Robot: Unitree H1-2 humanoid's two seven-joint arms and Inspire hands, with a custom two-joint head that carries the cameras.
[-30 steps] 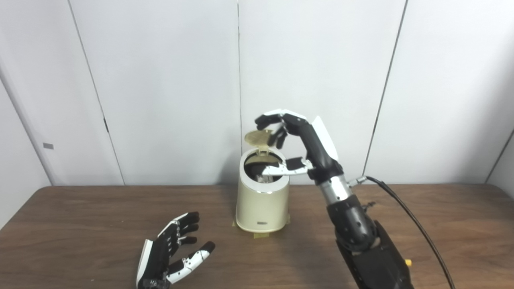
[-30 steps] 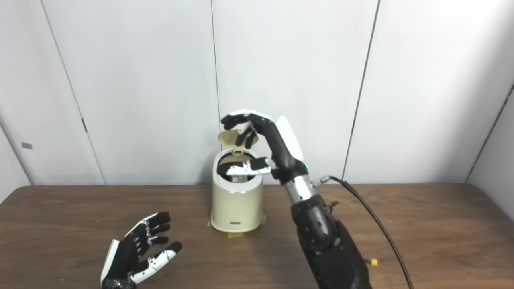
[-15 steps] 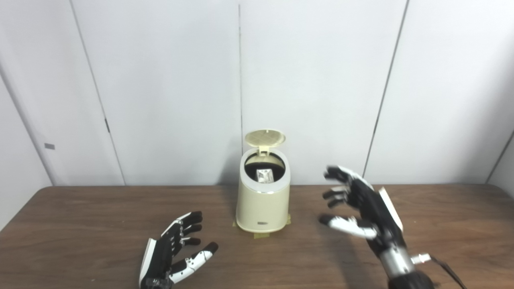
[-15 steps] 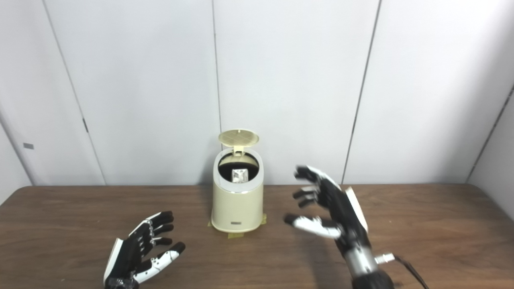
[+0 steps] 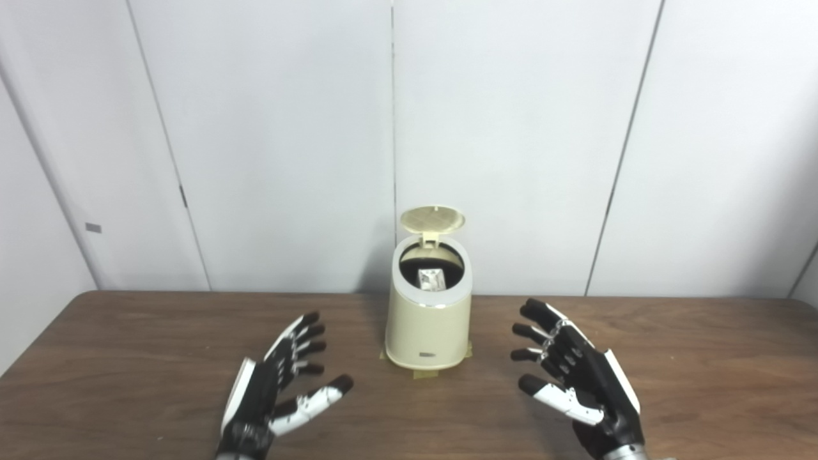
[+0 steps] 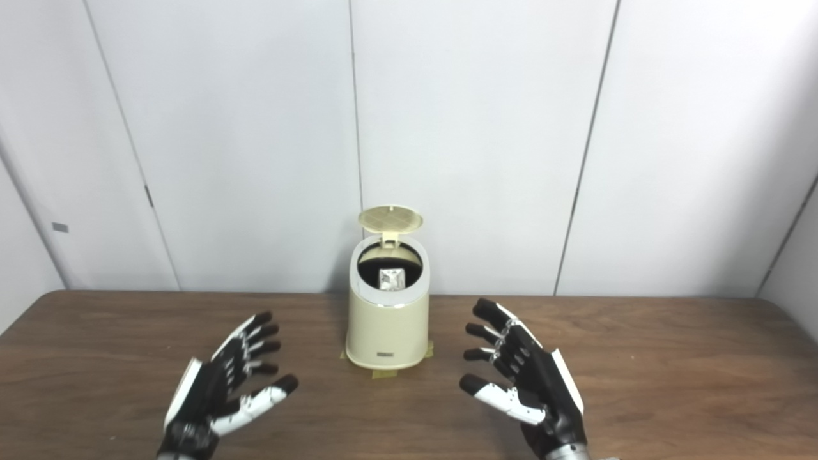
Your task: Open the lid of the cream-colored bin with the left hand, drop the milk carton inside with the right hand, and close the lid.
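Note:
The cream-colored bin [image 5: 428, 326] stands upright at the back middle of the wooden table, its round lid [image 5: 432, 219] tipped up on its rear hinge. Through the dark opening I see the top of the milk carton [image 5: 431, 279] inside. My left hand [image 5: 278, 390] hovers low over the table to the front left of the bin, fingers spread, holding nothing. To the bin's front right, my right hand [image 5: 575, 383] is also open and empty, palm turned inward. Neither hand touches the bin.
Yellow tape [image 5: 423, 372] marks the spot under the bin's base. The brown table [image 5: 115, 358] runs to the white panelled wall [image 5: 255, 128] behind. Its front edge is out of view.
My right hand has come down from above the bin's opening to hover over the table at the front right. The left hand has edged forward a little. The camera has shifted slightly.

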